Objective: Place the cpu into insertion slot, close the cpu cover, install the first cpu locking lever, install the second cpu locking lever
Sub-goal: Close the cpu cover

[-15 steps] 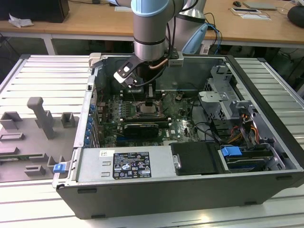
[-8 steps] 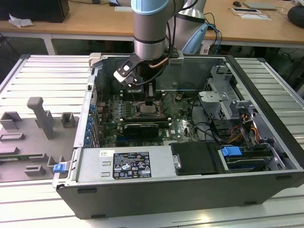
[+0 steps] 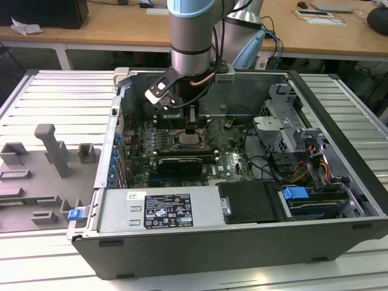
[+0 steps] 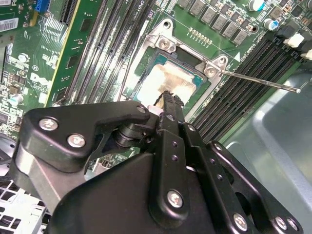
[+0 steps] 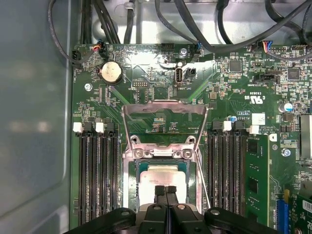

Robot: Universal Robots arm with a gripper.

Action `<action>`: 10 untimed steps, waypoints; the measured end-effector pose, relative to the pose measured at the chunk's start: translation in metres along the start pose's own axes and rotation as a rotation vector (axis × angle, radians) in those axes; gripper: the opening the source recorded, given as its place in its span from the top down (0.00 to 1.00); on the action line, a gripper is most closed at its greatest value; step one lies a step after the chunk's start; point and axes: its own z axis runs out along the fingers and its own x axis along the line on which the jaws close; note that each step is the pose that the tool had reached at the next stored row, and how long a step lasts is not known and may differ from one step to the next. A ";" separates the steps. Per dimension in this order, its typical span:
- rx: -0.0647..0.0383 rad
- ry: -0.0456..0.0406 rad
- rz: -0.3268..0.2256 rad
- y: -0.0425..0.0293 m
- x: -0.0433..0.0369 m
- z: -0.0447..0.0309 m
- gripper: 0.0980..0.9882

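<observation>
Down inside the computer case (image 3: 242,242) on the slatted table (image 3: 60,91) now. Looking straight at the cpu (image 5: 161,176), lying flat in the insertion slot (image 5: 130,185), pale silver top up. Note the claw (image 5: 165,191) right over it: pinched fully together, gripping nothing. Judging by that, finishing off the placement step, with the cpu cover (image 5: 165,105) tipped up on its hinge, not yet closed, and a thin locking lever (image 4: 258,82) sticking out free past the slot's corner in the second wrist view.

To do this well: press lightly and squarely, if pressing at all. Keep to the middle of the chip and avoid sliding across the top. Check for all four sides sitting level inside the silver rim. Mind the lever rod, and the memory slots (image 5: 97,175) flanking the socket.

Hard to say whether touching the chip or hovering just above it. Cannot see the near edge of the slot, hidden behind the claw's black body in both wrist views. Hard to tell one lever from two amid the glare on the rim. From the exterior view, hard to read more than a pale square under the claw.
</observation>
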 end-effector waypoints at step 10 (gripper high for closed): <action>0.000 0.0000 0.000 0.0001 0.0000 -0.0019 0.99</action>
